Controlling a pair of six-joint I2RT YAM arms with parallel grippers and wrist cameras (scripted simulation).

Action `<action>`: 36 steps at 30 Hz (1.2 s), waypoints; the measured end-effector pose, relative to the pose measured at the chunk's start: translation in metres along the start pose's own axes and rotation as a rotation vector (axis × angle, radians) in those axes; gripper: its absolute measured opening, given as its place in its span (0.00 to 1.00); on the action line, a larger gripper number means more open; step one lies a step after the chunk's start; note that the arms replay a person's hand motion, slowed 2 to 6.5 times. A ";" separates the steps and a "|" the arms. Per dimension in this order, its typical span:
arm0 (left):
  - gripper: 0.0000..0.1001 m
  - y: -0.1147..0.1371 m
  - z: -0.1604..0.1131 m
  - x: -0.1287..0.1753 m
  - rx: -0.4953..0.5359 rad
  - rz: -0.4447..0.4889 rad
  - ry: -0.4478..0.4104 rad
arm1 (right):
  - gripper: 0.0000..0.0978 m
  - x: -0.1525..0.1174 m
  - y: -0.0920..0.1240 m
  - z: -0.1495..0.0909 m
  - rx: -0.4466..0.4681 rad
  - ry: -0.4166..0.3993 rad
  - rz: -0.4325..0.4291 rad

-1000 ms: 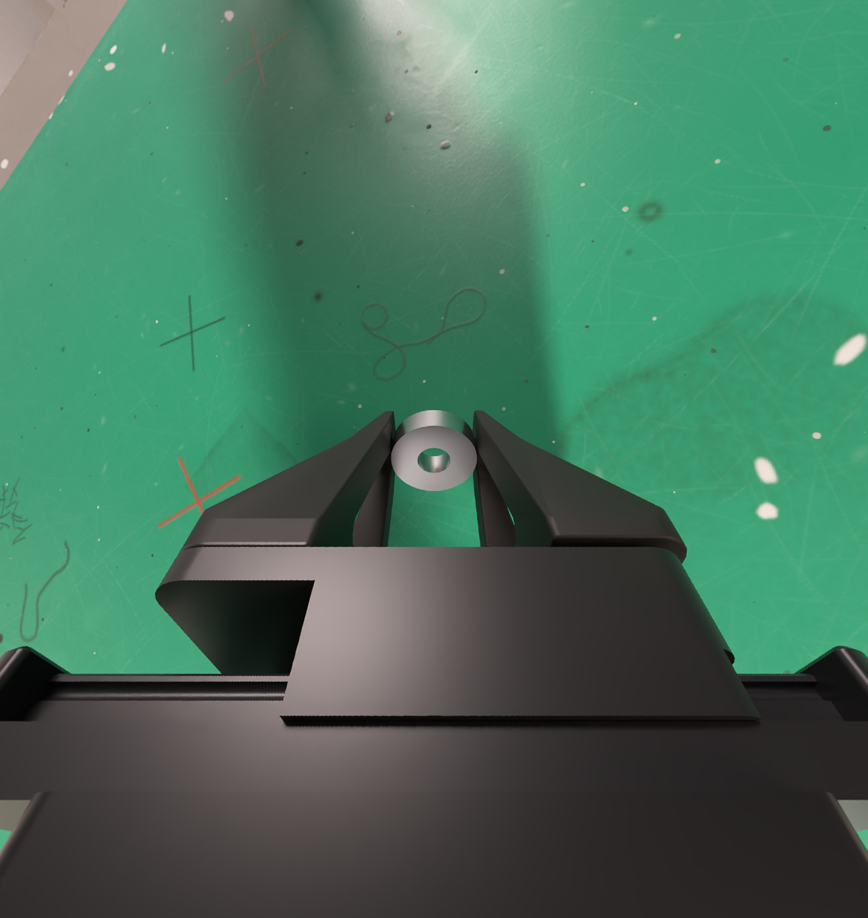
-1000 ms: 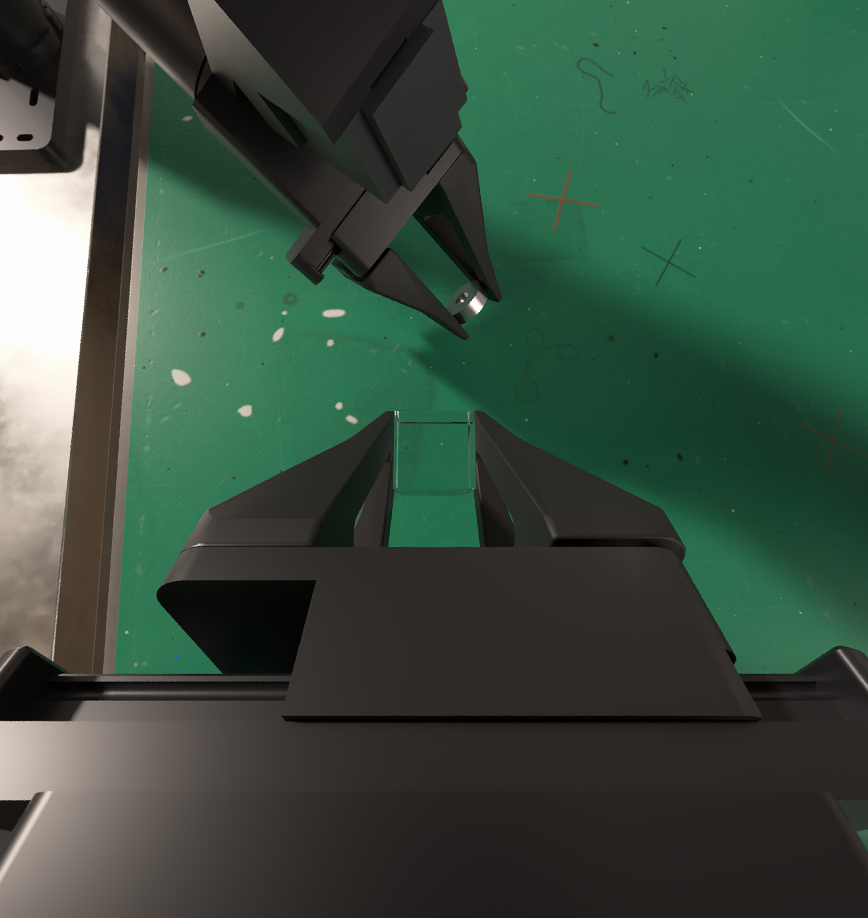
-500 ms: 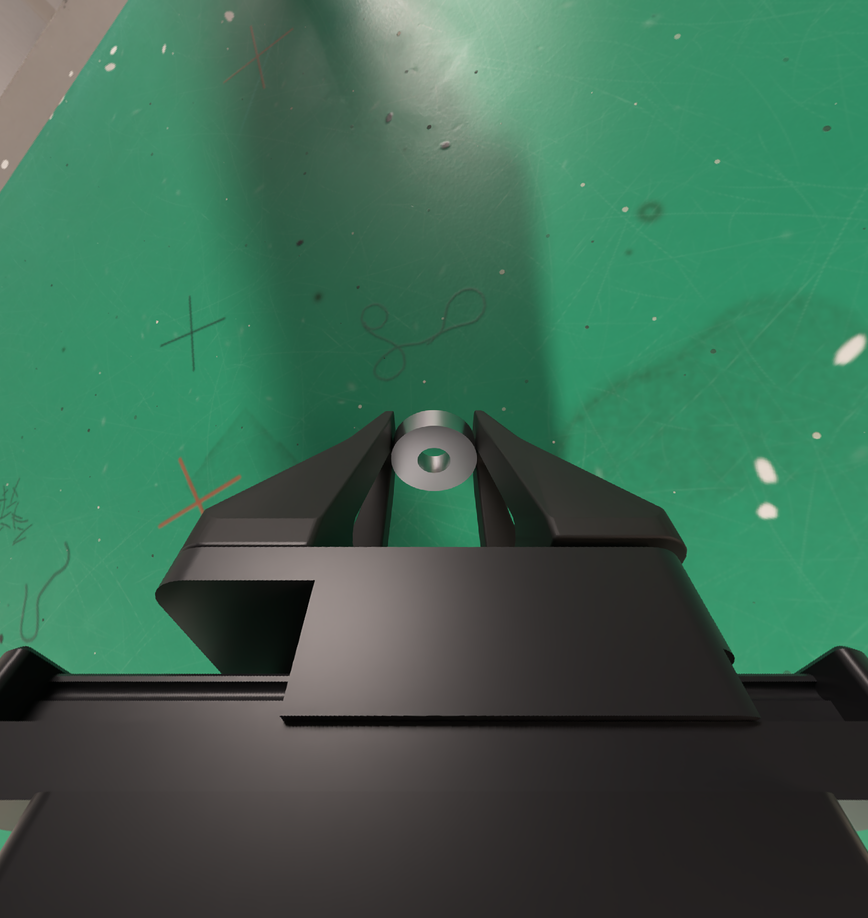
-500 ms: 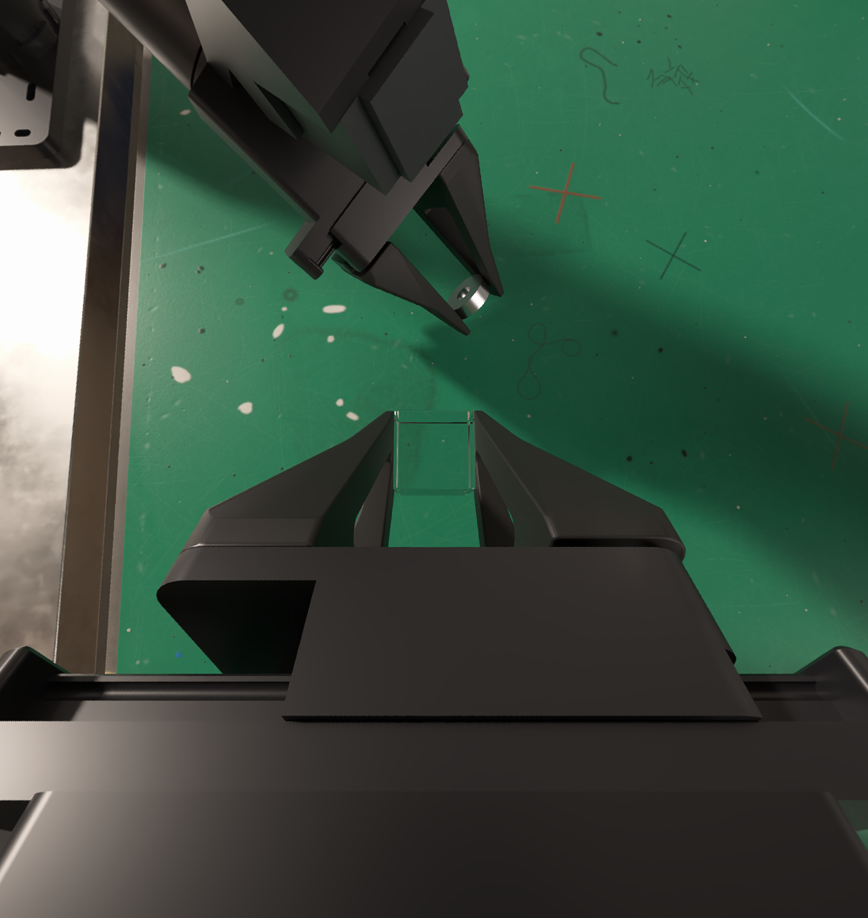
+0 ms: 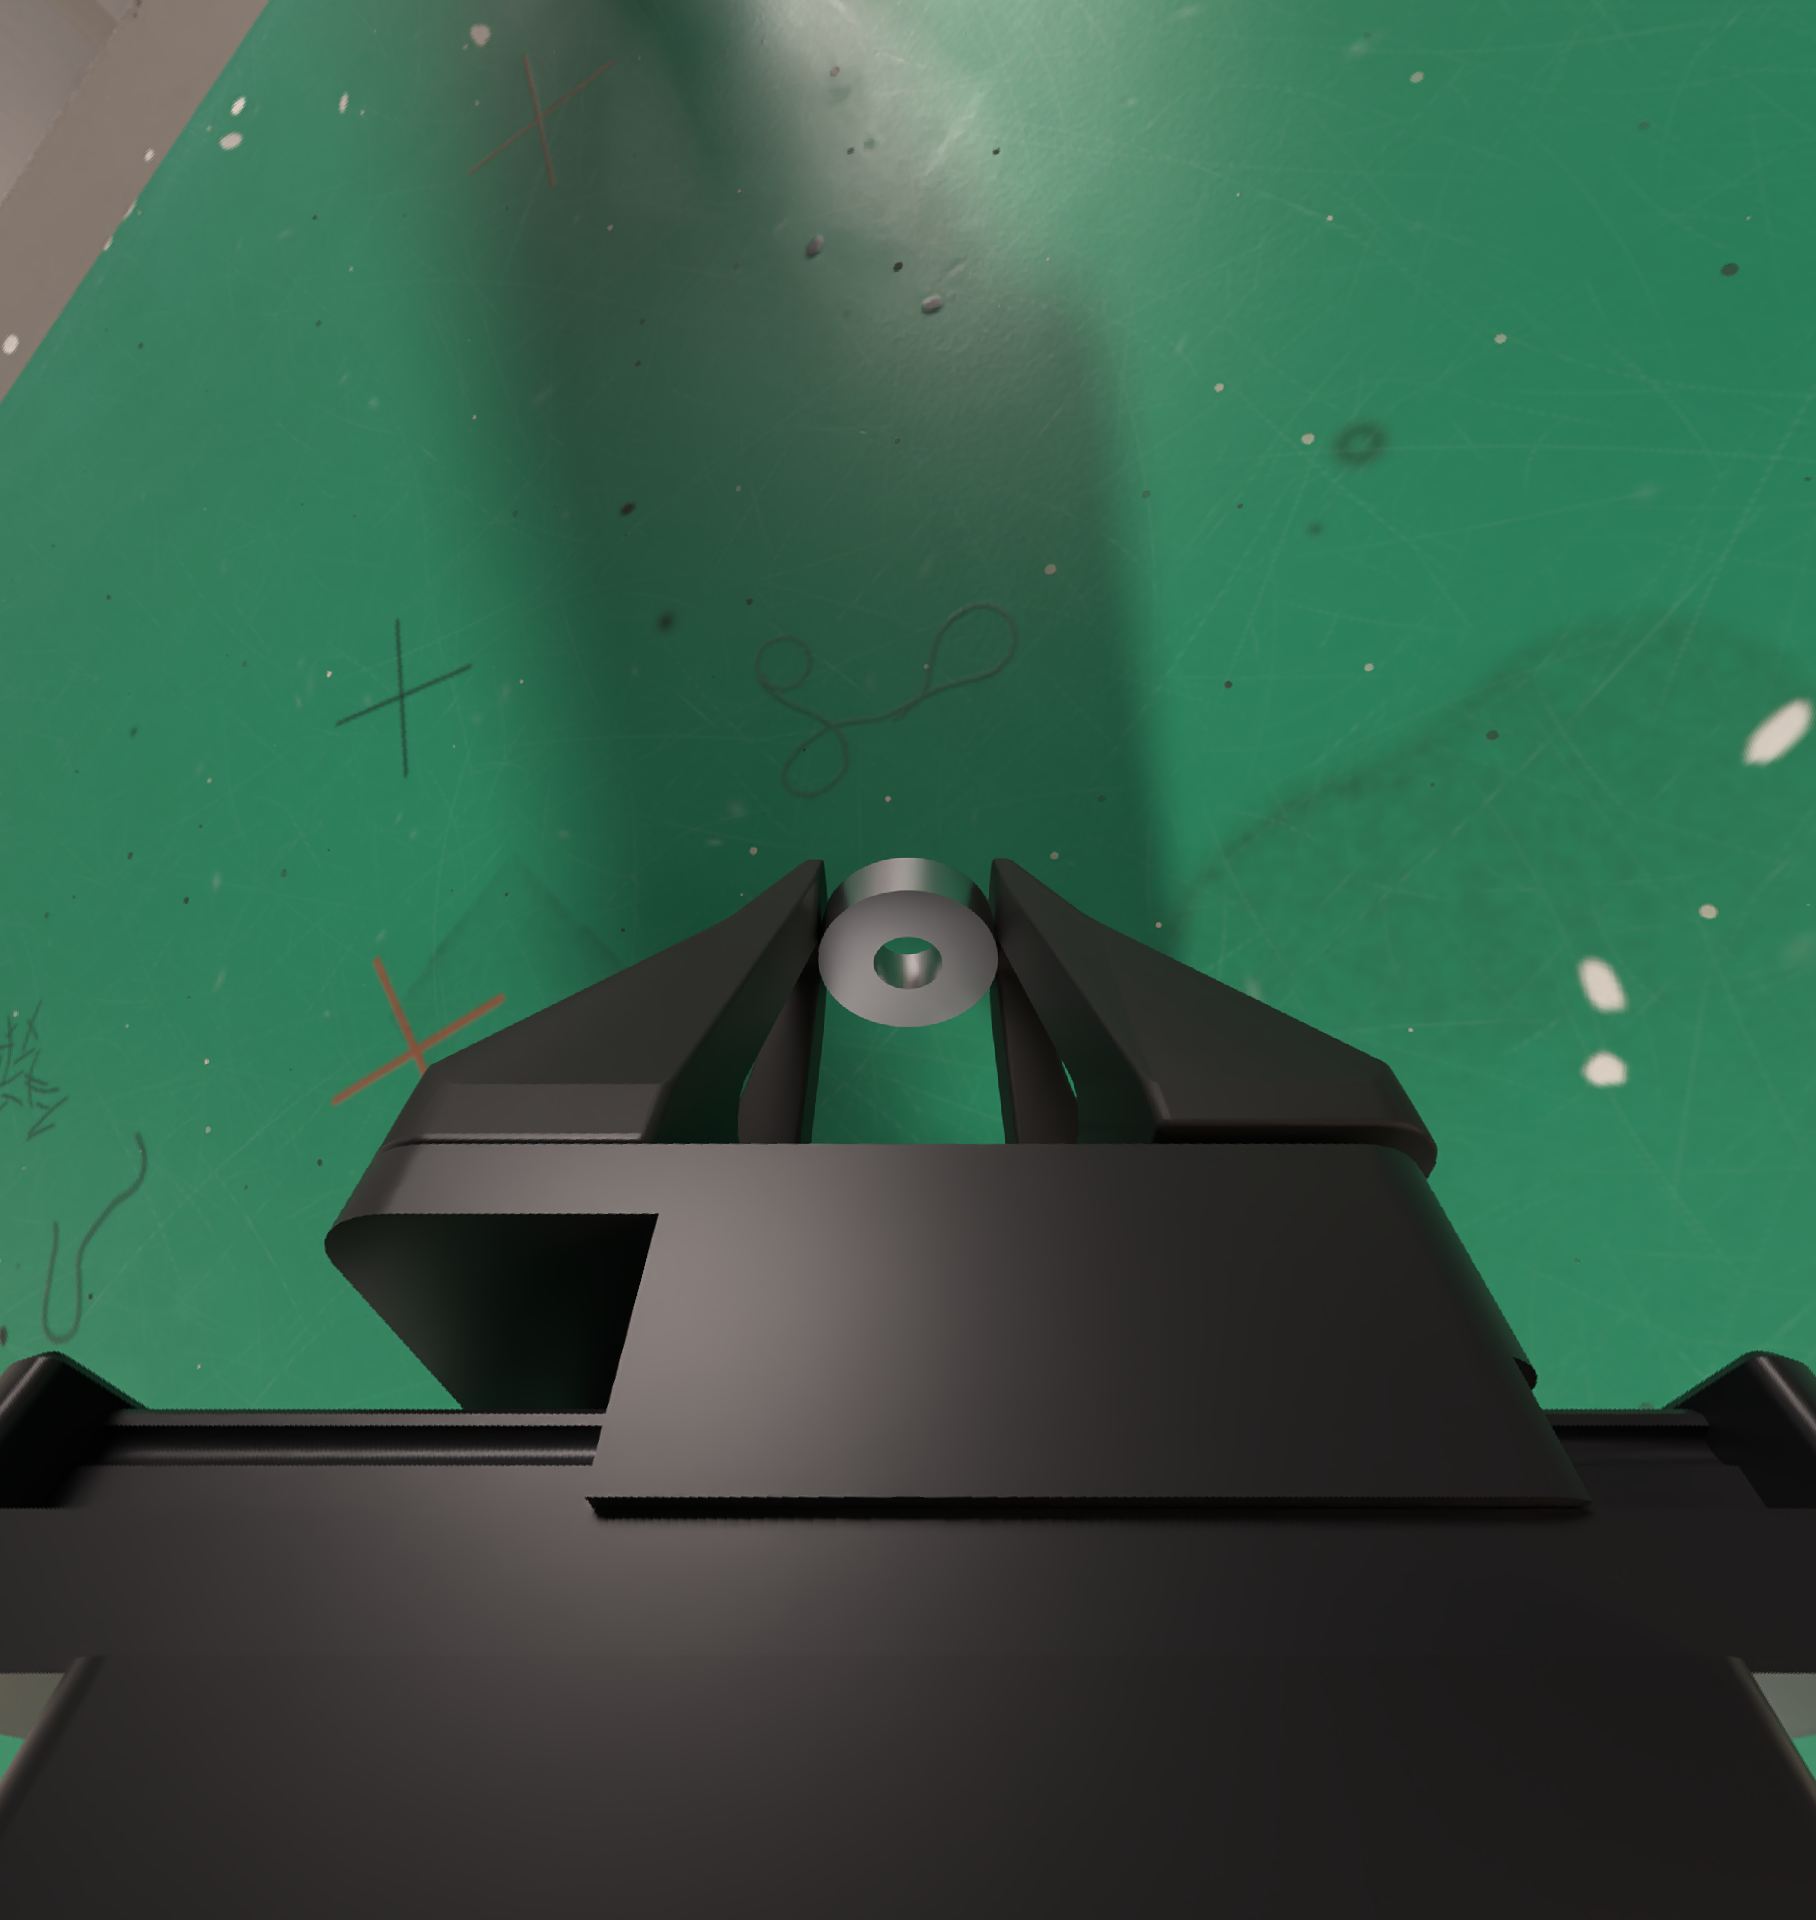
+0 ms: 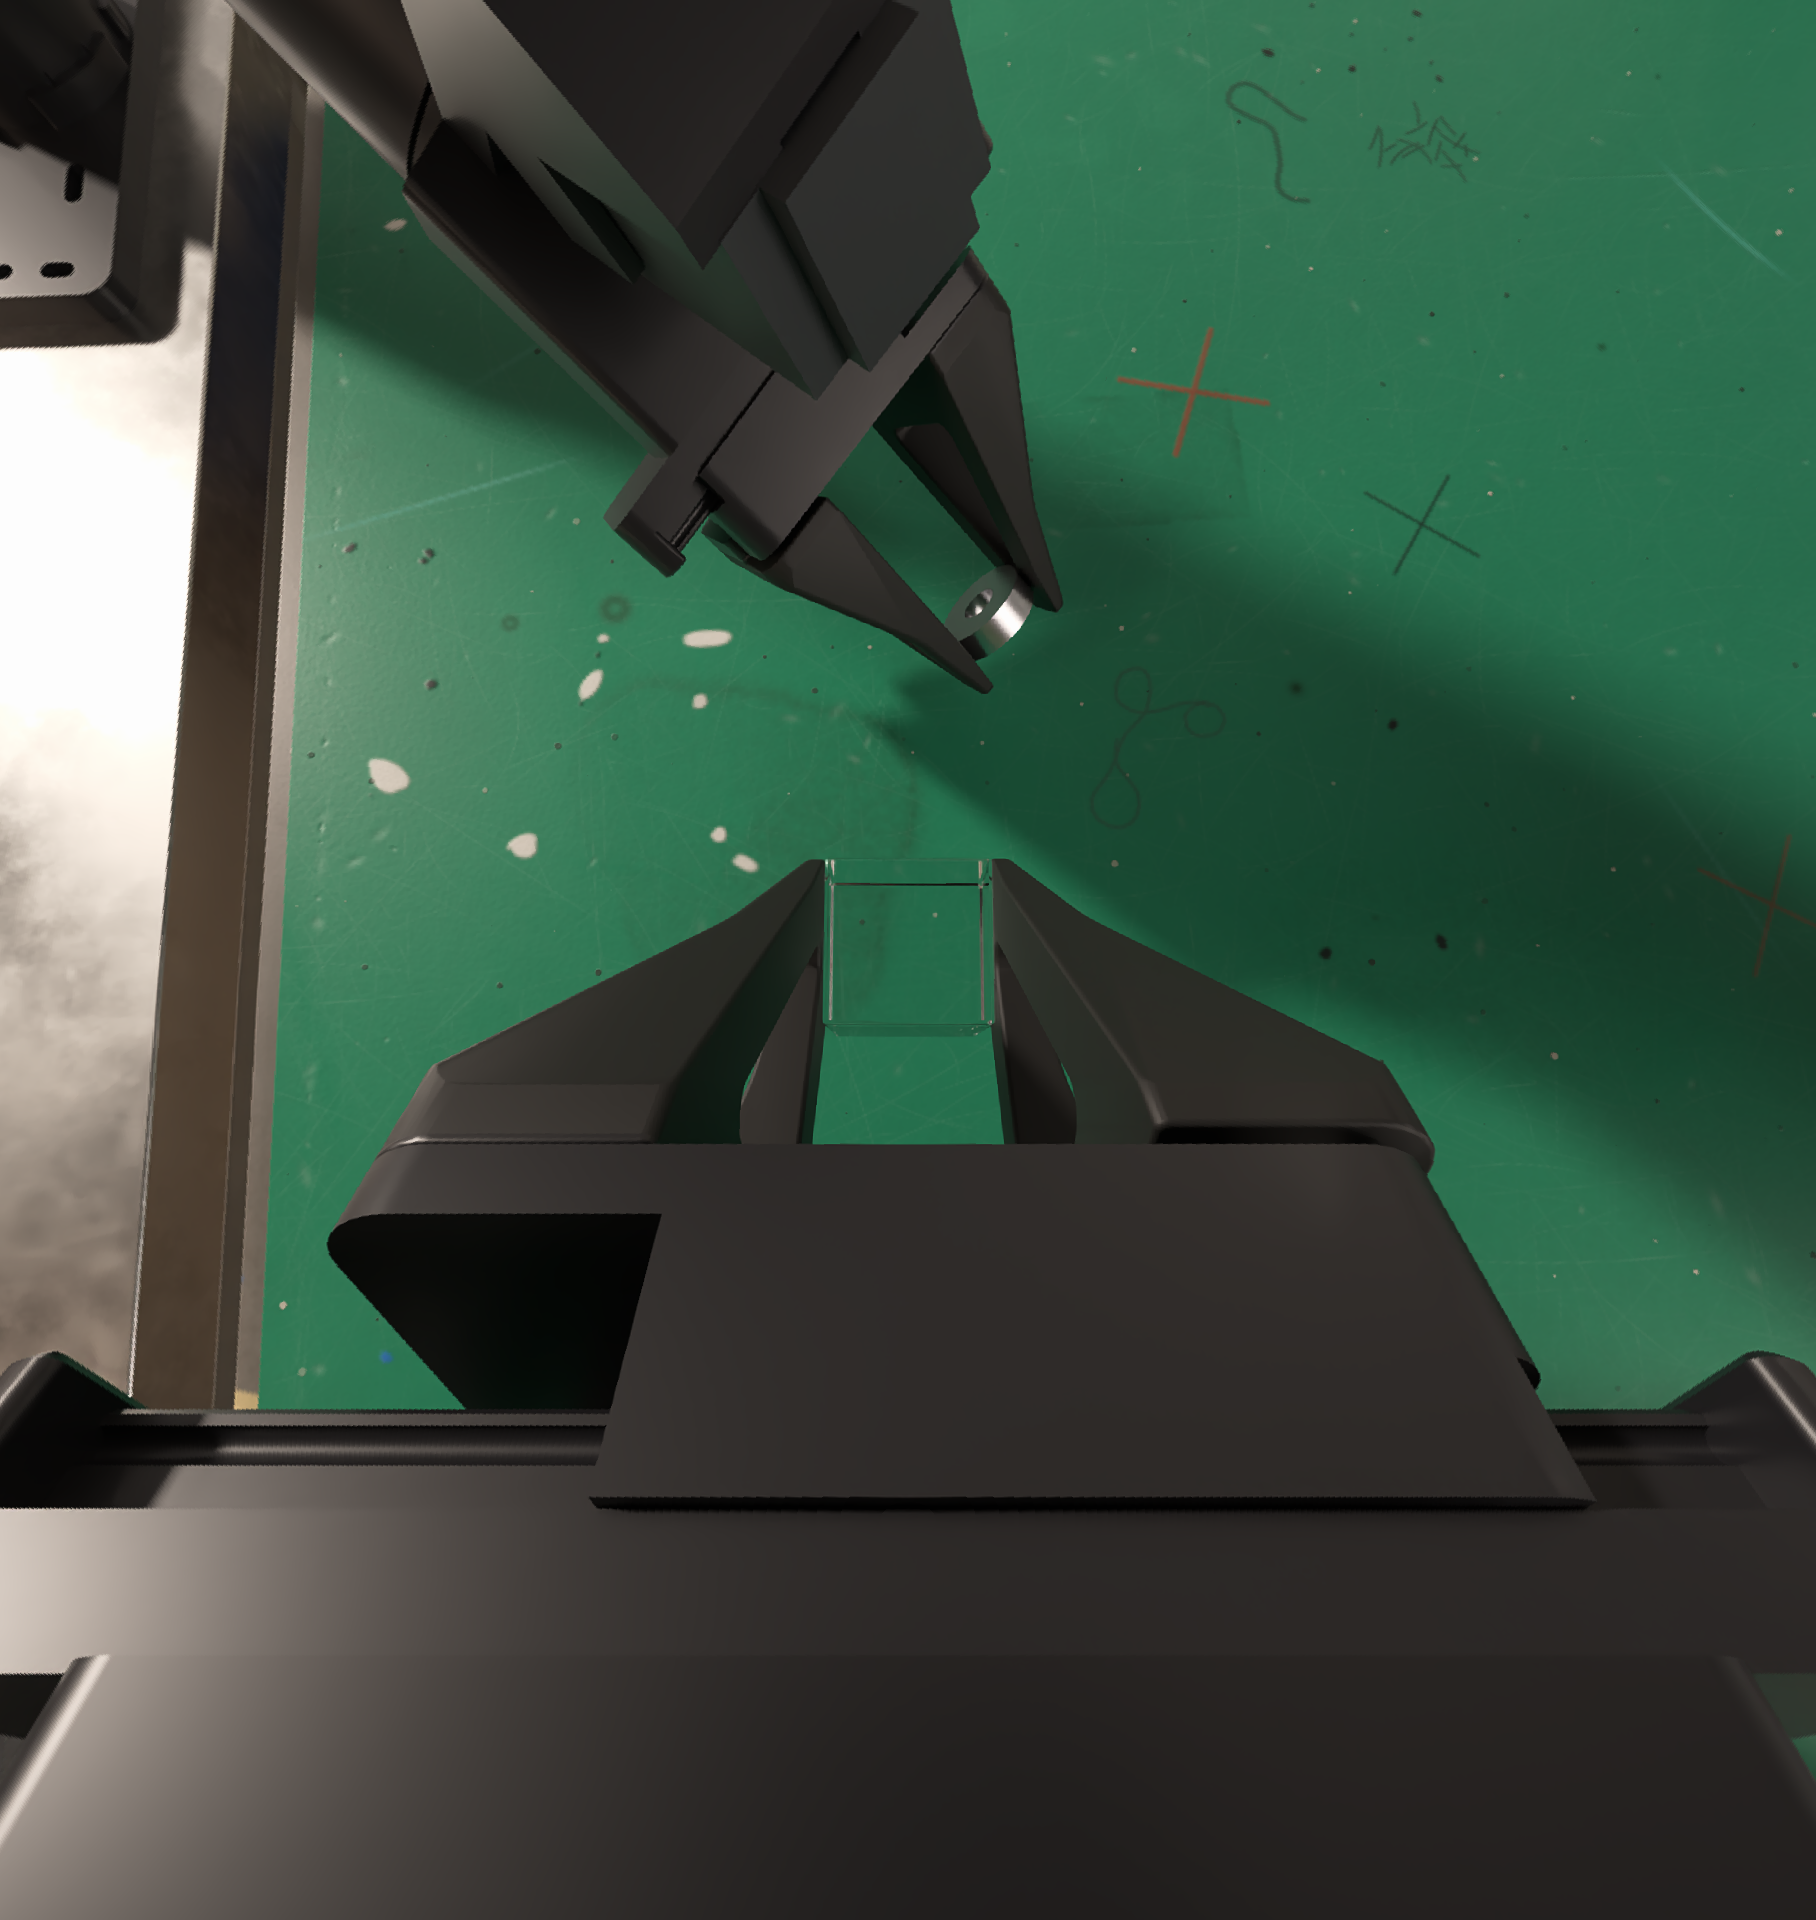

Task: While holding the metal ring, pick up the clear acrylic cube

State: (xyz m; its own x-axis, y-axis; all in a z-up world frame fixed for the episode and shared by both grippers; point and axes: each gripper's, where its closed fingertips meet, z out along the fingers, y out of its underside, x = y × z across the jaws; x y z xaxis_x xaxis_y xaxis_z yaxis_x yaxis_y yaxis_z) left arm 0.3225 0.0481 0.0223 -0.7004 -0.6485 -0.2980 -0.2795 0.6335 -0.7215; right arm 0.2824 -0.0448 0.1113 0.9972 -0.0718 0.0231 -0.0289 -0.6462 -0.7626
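Item 1: left gripper, jaws closed down to the width of the metal ring, which we hold pinched by its outer wall at the fingertips, bore facing the left wrist camera; from the right wrist view the same ring hangs above the green worktop, casting a shadow below it. Item 2: right gripper, jaws drawn in against 2 opposite faces of the clear acrylic cube, which sits between the fingertips; whether it has left the worktop we cannot tell from this angle. We judge the step in hand to be the lift of the cube, with the ring grasp already secured. The next move, in our judgement, calls for a straight rise of the right arm with steady pressure, since smooth acrylic faces may slip, while we keep the left arm motionless. Room: the left gripper hangs ahead of the cube and to its left, apart from it; the worktop edge and a metal rail lie to the left in the right wrist view. To the right the green surface bears only drawn crosses, scribbles and pale flecks.
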 end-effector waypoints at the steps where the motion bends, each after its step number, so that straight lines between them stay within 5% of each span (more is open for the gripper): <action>1: 0.26 0.000 0.000 0.000 0.000 0.000 0.000 | 0.26 0.000 0.000 0.000 -0.001 -0.001 0.000; 36: 0.26 0.000 0.000 0.000 0.001 0.000 0.000 | 0.26 -0.001 0.002 -0.001 -0.012 -0.007 0.015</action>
